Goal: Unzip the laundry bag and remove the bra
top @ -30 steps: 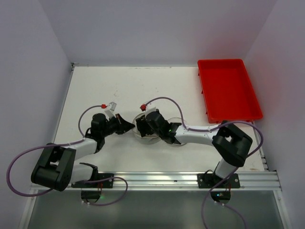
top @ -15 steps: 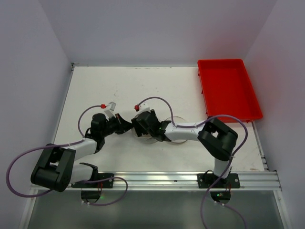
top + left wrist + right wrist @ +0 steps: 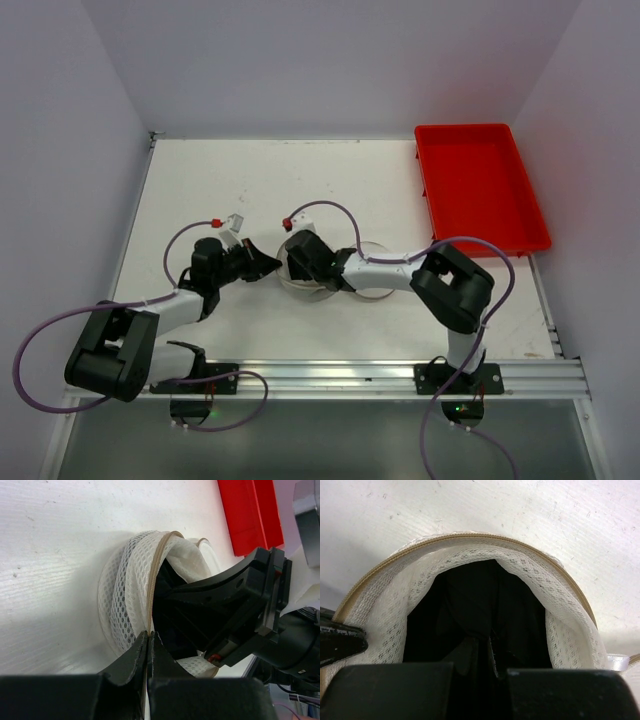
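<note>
The laundry bag point(image 3: 300, 287) lies open on its side at the middle of the table, cream mesh with a tan zip rim. My left gripper point(image 3: 272, 266) is shut on that rim at the bag's left edge; in the left wrist view its jaws point(image 3: 150, 636) pinch the tan band beside the mesh point(image 3: 120, 595). My right gripper point(image 3: 297, 262) reaches into the bag's mouth. In the right wrist view its fingers point(image 3: 487, 642) are together on a fold of the black bra point(image 3: 485, 592), which fills the inside of the bag point(image 3: 560, 630).
A red tray point(image 3: 480, 185) stands at the back right, also in the left wrist view point(image 3: 250, 515). The bag's round lid point(image 3: 372, 262) lies flat just right of the bag, under the right arm. The two grippers are close together at the bag.
My right gripper pushed left and deeper into the bag's mouth, then went from open to shut on the black fabric. The left gripper held still on the rim.
</note>
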Tool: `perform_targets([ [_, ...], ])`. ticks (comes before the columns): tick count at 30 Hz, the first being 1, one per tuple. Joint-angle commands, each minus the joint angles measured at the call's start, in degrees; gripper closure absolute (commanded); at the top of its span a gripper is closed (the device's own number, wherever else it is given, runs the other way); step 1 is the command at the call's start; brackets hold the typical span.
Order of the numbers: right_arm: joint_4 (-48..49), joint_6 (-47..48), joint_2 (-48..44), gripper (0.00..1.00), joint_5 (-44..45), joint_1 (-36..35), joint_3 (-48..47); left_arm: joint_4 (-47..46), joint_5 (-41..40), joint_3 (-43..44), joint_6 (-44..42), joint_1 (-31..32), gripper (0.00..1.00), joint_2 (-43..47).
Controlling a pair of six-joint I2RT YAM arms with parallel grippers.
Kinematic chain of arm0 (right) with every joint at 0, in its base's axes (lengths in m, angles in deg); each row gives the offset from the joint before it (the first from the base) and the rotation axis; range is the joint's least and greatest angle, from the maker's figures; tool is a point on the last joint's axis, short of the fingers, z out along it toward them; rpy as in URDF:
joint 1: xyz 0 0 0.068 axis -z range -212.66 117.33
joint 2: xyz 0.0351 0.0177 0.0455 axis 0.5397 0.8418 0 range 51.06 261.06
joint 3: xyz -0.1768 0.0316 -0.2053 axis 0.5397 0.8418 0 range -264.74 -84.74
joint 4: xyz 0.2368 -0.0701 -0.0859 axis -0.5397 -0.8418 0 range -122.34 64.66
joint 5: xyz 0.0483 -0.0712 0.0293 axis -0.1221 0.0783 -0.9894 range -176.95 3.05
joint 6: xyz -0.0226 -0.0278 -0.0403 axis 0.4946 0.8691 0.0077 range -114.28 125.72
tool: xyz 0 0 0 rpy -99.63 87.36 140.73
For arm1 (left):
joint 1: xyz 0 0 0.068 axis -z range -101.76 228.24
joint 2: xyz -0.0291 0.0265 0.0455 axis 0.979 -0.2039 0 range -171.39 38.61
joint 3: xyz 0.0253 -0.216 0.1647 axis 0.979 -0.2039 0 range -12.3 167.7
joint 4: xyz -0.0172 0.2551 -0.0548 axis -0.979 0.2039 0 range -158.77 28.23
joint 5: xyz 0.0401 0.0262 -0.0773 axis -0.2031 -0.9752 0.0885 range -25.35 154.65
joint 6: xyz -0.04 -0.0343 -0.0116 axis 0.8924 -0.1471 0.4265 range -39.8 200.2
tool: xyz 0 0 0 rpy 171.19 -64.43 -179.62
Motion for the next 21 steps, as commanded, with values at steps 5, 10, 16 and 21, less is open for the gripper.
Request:
perform_targets([
  [5,6.3,4.6,-12.3,1.0,-4.1,1.0,2.6,2.4,-1.9,2.8,-0.9,0.3,1.0,-1.4],
  [10,14.6,5.9,-21.2,1.0,-7.5,2.2,10.3,3.4,-2.7,3.6,-1.1,0.3,1.0,-2.2],
  [16,18.9,6.1,-26.7,1.0,-11.5,4.3,13.5,3.6,-2.9,4.2,-0.7,0.3,1.0,-2.3],
  [21,24.0,5.0,-29.8,1.0,-20.7,7.5,17.1,3.8,-2.9,4.8,-0.6,0.3,1.0,-2.4],
])
